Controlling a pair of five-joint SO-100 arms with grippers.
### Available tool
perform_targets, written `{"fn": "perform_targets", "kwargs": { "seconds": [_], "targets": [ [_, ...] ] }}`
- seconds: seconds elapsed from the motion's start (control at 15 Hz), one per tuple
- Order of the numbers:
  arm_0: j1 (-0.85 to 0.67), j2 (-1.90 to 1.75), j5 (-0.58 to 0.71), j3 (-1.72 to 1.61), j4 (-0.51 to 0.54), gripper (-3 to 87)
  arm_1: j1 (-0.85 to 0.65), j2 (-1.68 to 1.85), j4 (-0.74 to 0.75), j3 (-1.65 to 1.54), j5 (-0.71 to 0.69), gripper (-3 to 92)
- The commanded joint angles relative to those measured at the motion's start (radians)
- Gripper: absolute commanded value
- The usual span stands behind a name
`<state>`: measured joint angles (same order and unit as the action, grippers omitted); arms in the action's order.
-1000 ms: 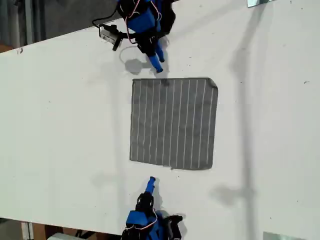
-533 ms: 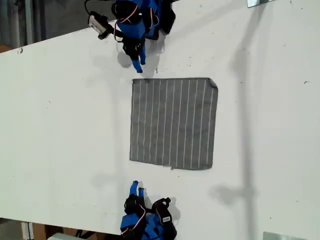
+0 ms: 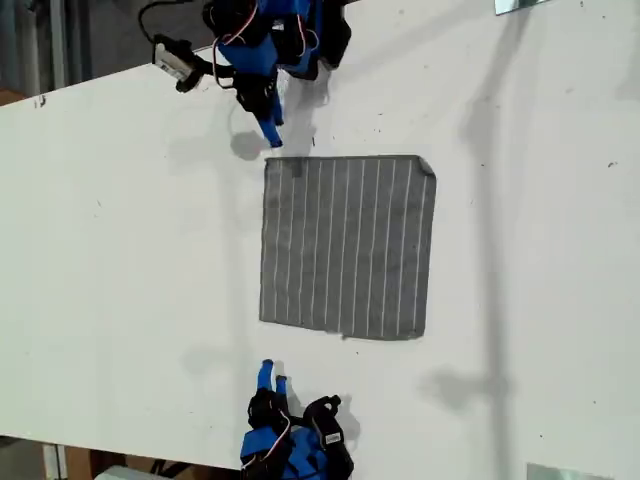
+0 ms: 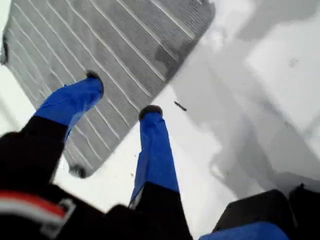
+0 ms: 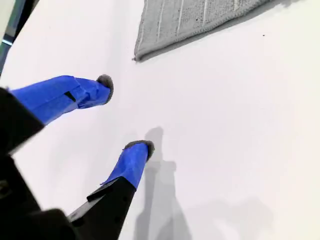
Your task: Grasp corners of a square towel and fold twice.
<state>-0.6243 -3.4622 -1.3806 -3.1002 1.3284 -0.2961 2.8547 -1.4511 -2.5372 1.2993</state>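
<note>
Towel [image 3: 347, 246] flat; stripes lengthwise between the exterior view's top and bottom

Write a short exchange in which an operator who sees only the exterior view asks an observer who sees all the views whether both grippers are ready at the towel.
Operator: Is my first gripper open near the towel?
Observer: Yes. Its fingers are spread, with one tip over the striped cloth and the other by the towel's edge.
Operator: And my second gripper?
Observer: It is open too, over bare table. A towel corner lies ahead of it, untouched.
</note>
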Motion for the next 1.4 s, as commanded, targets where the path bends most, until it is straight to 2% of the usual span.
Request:
{"fn": "perform_targets", "kwargs": {
  "seconds": [0.0,0.13,0.33,0.53,0.67,0.8,0.87,1.13,1.33],
  "targets": [
    [0.020,-0.006,0.003,-0.008,-0.014,22.6,0.245,-0.664,0.107,0.304,0.066,22.8],
    [0.028,-0.006,0.008,-0.008,-0.015,23.1,0.512,-0.996,0.137,0.454,0.247,24.5],
    [0.029,-0.006,0.000,-0.009,-0.018,22.8,0.834,-1.014,0.181,0.468,0.499,24.8],
    [0.032,-0.006,-0.002,-0.011,-0.020,22.8,1.020,-1.155,0.156,0.643,0.592,25.8],
    [0.034,-0.006,0.002,-0.011,-0.023,22.8,1.071,-1.355,0.218,0.833,0.538,26.5],
    [0.034,-0.006,0.003,-0.012,-0.023,22.8,1.054,-1.565,0.141,1.095,0.434,27.2],
    [0.035,-0.006,0.002,-0.012,-0.023,22.7,1.032,-1.601,0.153,1.140,0.396,27.2],
    [0.037,-0.006,0.009,-0.012,-0.023,22.7,0.937,-1.626,0.163,1.129,0.307,27.7],
    [0.040,-0.006,0.015,-0.011,-0.023,22.7,0.914,-1.638,0.167,1.095,0.298,27.6]
  ]
}}
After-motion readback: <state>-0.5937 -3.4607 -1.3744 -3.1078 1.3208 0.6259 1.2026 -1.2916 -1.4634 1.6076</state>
